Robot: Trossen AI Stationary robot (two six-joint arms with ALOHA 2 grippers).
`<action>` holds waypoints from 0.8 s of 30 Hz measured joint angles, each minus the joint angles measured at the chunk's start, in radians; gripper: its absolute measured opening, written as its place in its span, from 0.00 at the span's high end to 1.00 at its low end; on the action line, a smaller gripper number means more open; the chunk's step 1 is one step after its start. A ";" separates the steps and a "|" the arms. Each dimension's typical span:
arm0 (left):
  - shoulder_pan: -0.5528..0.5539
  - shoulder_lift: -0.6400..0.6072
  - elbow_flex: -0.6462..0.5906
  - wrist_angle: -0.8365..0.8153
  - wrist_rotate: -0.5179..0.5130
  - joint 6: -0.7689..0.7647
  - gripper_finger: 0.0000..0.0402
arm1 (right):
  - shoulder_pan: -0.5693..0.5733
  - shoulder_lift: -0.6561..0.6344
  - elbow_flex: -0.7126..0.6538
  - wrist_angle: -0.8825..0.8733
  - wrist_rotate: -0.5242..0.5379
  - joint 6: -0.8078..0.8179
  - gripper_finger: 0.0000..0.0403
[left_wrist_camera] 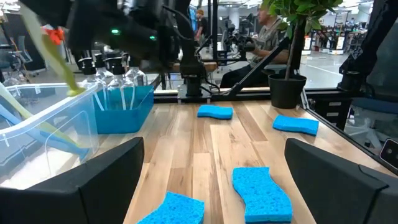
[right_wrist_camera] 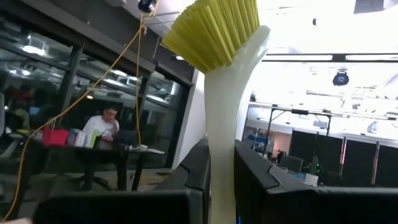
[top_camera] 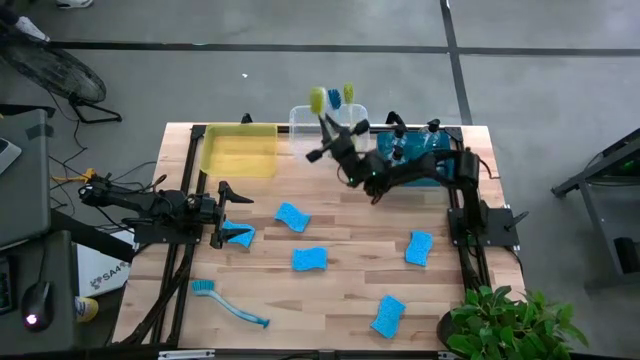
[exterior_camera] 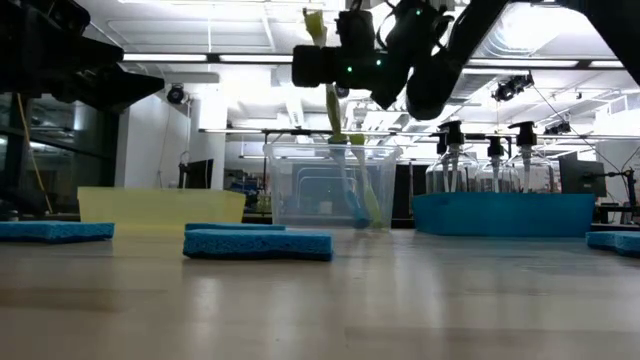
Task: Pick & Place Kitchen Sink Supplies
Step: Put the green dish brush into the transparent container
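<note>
Clear bin (top_camera: 300, 120), two brushes (top_camera: 341, 96), teal bin (exterior_camera: 505, 214), bottles (exterior_camera: 490, 160)

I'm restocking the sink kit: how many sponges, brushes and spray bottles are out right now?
Sponges: 5
Brushes: 4 (one in the right gripper, two in the clear bin)
Spray bottles: 4 visible, in the teal bin
Total: 13

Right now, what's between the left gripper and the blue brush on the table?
High view: only bare wood between the open left gripper and the blue brush; the nearest sponge sits under the gripper.
</note>
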 joint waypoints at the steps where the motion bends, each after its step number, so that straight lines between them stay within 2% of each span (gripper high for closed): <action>1: 0.000 0.000 0.000 0.000 0.000 0.000 0.05 | -0.016 0.000 0.003 -0.001 -0.015 0.013 0.91; 6: 0.000 0.000 0.000 0.000 0.000 0.000 0.05 | -0.076 0.000 0.021 0.001 -0.025 0.038 0.91; 13: 0.000 0.000 0.000 0.000 0.000 0.000 0.05 | -0.150 0.000 0.023 -0.062 0.025 0.124 0.91; 20: 0.000 0.000 0.000 0.000 0.000 0.000 0.05 | -0.225 0.000 0.024 -0.239 -0.004 0.434 0.91; 24: 0.000 0.000 0.000 0.000 0.000 0.000 0.05 | -0.254 0.000 0.024 -0.263 -0.094 0.520 0.91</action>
